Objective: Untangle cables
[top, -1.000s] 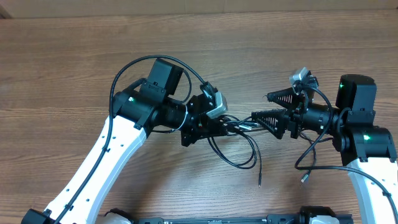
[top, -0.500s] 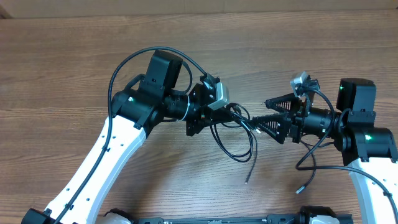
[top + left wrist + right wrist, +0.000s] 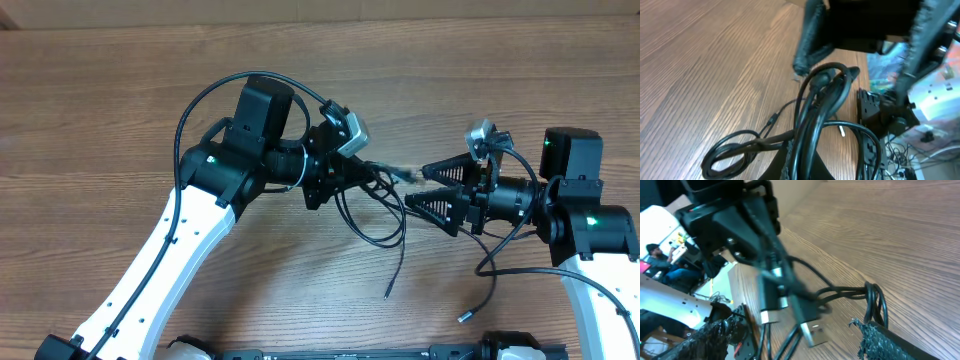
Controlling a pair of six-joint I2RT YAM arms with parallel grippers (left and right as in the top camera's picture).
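Observation:
The cables [image 3: 378, 212] are thin black cords bunched in my left gripper [image 3: 345, 182], which is shut on them; a loop hangs below it and one loose end [image 3: 388, 295] trails toward the front edge. In the left wrist view the cords [image 3: 812, 125] run up through the jaws, with a loop [image 3: 732, 150] hanging above the wood. Their plug ends [image 3: 410, 173] stick out to the right. My right gripper [image 3: 428, 187] is open, its fingertips on either side of those plugs [image 3: 810, 330]. In the right wrist view my right gripper [image 3: 800, 342] touches nothing.
A thin cord with a plug end [image 3: 463, 317] dangles by the right arm near the front edge. The wooden table [image 3: 120, 90] stretches behind and to the left. Both arms meet at the middle.
My left gripper has turned and moved away from the front edge, carrying the cables. The loose end has slid left. The right fingers, which touched the bundle, now straddle the plug ends.

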